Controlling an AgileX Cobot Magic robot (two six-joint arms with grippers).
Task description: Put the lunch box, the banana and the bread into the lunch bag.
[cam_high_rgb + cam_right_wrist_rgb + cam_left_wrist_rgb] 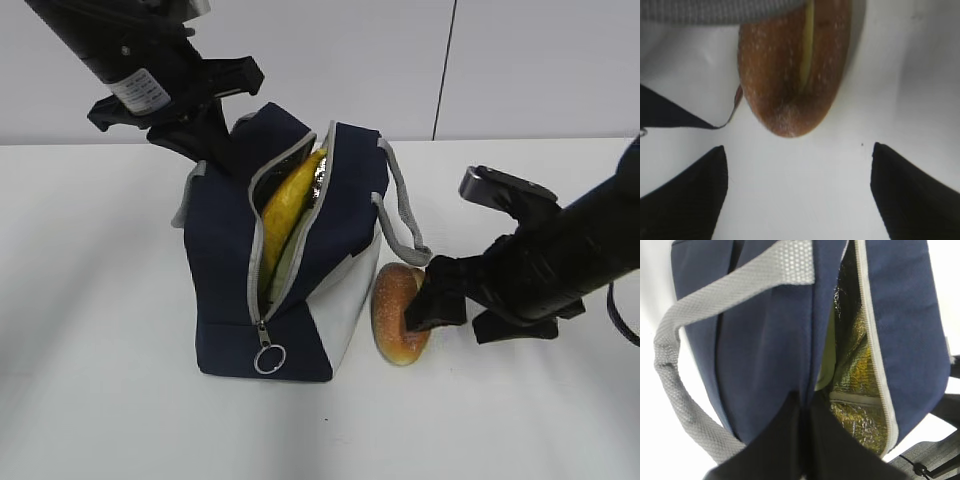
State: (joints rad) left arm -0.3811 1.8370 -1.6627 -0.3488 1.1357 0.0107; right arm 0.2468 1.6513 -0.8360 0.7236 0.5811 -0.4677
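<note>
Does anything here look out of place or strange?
Yes. The bag is leaning to one side, and the left gripper pinches its rim at the back. The banana lies inside the bag, seen through the open zipper. The bread is outside, on the table against the bag's white side panel.

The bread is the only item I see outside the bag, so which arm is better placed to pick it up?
The right arm. Its tool stands open just before the bread, beside the lunch bag. The left tool is shut on the bag's top edge.
</note>
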